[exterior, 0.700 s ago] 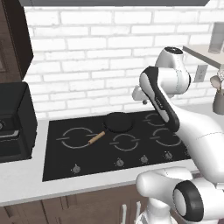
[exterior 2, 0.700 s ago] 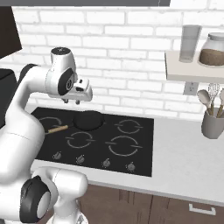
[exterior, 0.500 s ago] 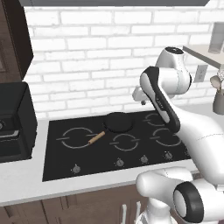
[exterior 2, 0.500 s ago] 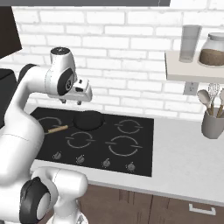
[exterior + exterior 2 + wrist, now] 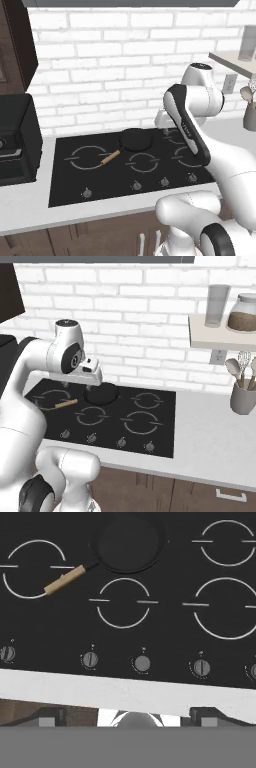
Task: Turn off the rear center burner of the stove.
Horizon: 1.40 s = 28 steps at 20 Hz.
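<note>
The stove [image 5: 95, 182] is a glossy black glass cooktop set flush in a white counter [image 5: 210, 448] against a white brick wall. It is the landmark for all positions below.

A small black skillet [image 5: 134, 140] sits at the stove's rear centre, covering the rear center burner [image 5: 131, 543]; no ring marking of that zone is visible under the pan. The skillet's wooden handle [image 5: 64, 580] points toward the stove's left side and ends over the grey ring of the left zone.

Directly in front of the skillet lies a smaller ringed zone, and to the stove's right are two more, the front one the largest. Along the stove's front edge runs a row of five round dark knobs. In the hand view the middle knob [image 5: 142, 663] shows a plain round face, while the knobs on either side show a bar across them.

The white arm reaches over the stove from the front. The gripper [image 5: 89, 387] hangs above the stove's front centre, near the skillet and overlapping it in the right base view. Finger state: cannot tell; the tips are too small and partly hidden in both base views.

Off the stove's left edge stands a boxy black countertop oven [image 5: 15, 140]. Well off its right edge, a grey utensil crock [image 5: 243, 397] stands on the counter, below a wall shelf [image 5: 220, 338] holding a glass and a jar.
</note>
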Tool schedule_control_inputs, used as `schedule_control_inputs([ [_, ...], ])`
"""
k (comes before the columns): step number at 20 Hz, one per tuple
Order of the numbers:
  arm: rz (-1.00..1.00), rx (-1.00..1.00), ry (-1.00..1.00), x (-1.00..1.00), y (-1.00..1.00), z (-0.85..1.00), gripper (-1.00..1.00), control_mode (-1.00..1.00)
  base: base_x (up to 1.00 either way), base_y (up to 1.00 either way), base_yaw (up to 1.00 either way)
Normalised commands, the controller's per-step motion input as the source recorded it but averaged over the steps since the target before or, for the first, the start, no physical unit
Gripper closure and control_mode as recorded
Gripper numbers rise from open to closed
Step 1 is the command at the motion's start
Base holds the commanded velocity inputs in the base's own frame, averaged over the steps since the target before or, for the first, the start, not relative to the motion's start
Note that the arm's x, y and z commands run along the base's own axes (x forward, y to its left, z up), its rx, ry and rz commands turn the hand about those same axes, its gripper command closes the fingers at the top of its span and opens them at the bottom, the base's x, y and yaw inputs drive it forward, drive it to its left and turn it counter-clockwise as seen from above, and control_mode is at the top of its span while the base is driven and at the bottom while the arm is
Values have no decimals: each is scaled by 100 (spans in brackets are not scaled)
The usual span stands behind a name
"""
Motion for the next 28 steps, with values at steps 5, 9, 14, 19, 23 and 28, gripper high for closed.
schedule_control_inputs([
  [5,-7,0,21,-30,2,-60,-100,-100,0,0,0],
  [9,-9,0,17,-38,0,-89,-100,-100,0,0,0],
  [14,-5,0,3,-28,0,-88,-100,-100,0,0,0],
  [19,-7,0,-5,5,0,-60,-100,-100,0,0,0],
  [23,-13,0,-7,51,0,-52,-100,-100,0,0,0],
  [28,-7,-3,0,72,0,-26,-100,-100,0,0,0],
])
